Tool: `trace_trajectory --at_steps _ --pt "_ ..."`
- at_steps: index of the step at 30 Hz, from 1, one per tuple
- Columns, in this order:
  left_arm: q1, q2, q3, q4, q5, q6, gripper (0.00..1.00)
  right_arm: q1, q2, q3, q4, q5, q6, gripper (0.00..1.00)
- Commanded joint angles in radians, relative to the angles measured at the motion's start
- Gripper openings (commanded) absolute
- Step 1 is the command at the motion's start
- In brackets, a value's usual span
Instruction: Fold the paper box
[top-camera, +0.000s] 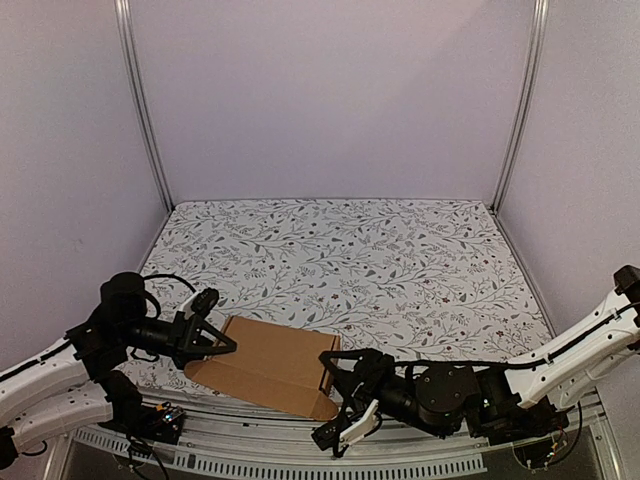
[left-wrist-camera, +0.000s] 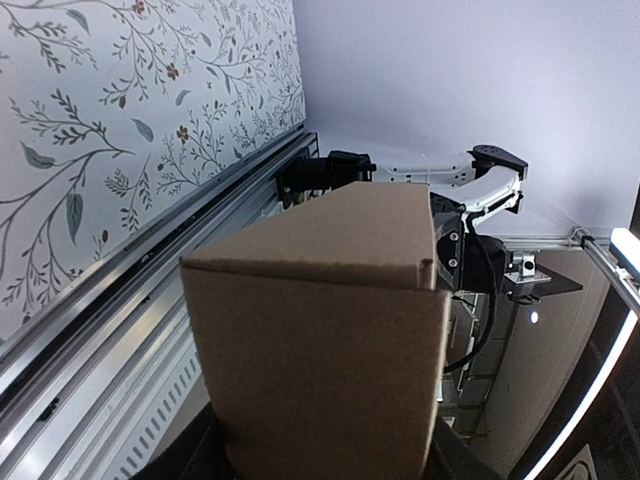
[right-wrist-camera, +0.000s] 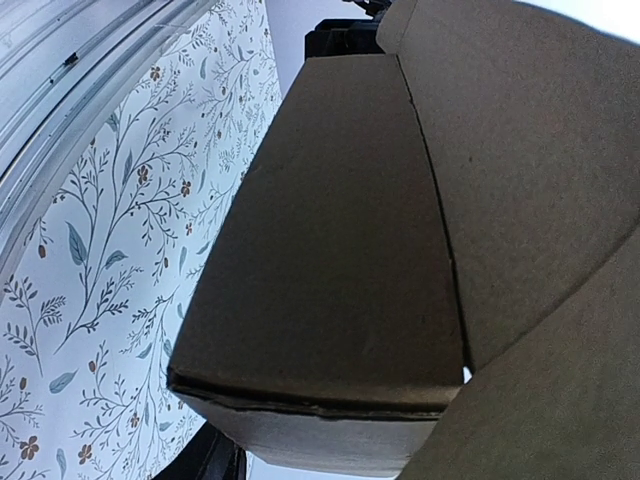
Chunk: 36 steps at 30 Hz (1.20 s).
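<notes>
The paper box (top-camera: 275, 365) is plain brown cardboard, partly folded, held up above the table's near edge between both arms. My left gripper (top-camera: 218, 345) is at its left end. In the left wrist view the box (left-wrist-camera: 320, 330) fills the space between the jaws, with a dark finger pressed against each side. My right gripper (top-camera: 335, 395) is at the box's right end. In the right wrist view the box (right-wrist-camera: 330, 250) covers the jaws. One dark finger (right-wrist-camera: 205, 458) shows against its lower left side, and a flap (right-wrist-camera: 540, 170) hides the other.
The floral table cloth (top-camera: 350, 250) stretches behind the box to white walls and two upright metal posts (top-camera: 145, 110). A slotted metal rail (top-camera: 250, 455) runs along the near edge, just below the box.
</notes>
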Motion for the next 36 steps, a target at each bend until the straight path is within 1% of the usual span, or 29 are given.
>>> trace_trajectory --at_steps 1,3,8,9,10,16,20,23,26,28,30,33,36 --pt "0.010 -0.033 0.018 -0.014 -0.019 0.038 0.60 0.008 0.010 0.031 0.025 0.016 0.051 0.39" --pt "0.010 -0.061 0.041 -0.041 -0.045 0.066 0.69 0.008 0.003 0.023 0.027 0.028 0.084 0.38" --pt "0.010 -0.116 0.107 -0.128 -0.131 0.155 0.81 0.011 -0.027 -0.006 0.018 0.061 0.184 0.38" --pt "0.010 -0.123 0.129 -0.161 -0.154 0.179 0.87 0.011 -0.034 -0.010 0.006 0.072 0.202 0.38" --pt "0.010 -0.130 0.145 -0.194 -0.182 0.206 0.89 0.013 -0.046 -0.010 -0.010 0.082 0.236 0.38" --pt "0.010 -0.168 0.230 -0.324 -0.343 0.328 0.91 0.004 -0.112 -0.009 -0.197 0.106 0.453 0.38" --pt "0.010 -0.173 0.263 -0.365 -0.425 0.385 0.91 -0.027 -0.166 -0.002 -0.346 0.069 0.663 0.38" --pt "0.010 -0.164 0.281 -0.390 -0.459 0.432 0.91 -0.071 -0.211 0.003 -0.454 -0.023 0.801 0.38" --pt "0.010 -0.156 0.291 -0.402 -0.476 0.478 0.91 -0.156 -0.265 0.008 -0.560 -0.183 0.970 0.37" --pt "0.010 -0.157 0.282 -0.394 -0.487 0.500 0.91 -0.222 -0.297 -0.009 -0.579 -0.305 1.071 0.37" --pt "0.010 -0.154 0.263 -0.363 -0.466 0.503 0.91 -0.289 -0.321 -0.027 -0.580 -0.440 1.173 0.37" --pt "0.010 -0.135 0.237 -0.310 -0.421 0.507 0.90 -0.361 -0.318 -0.046 -0.580 -0.607 1.255 0.37" --pt "0.009 -0.094 0.235 -0.291 -0.399 0.536 0.89 -0.430 -0.283 -0.050 -0.564 -0.772 1.321 0.36"
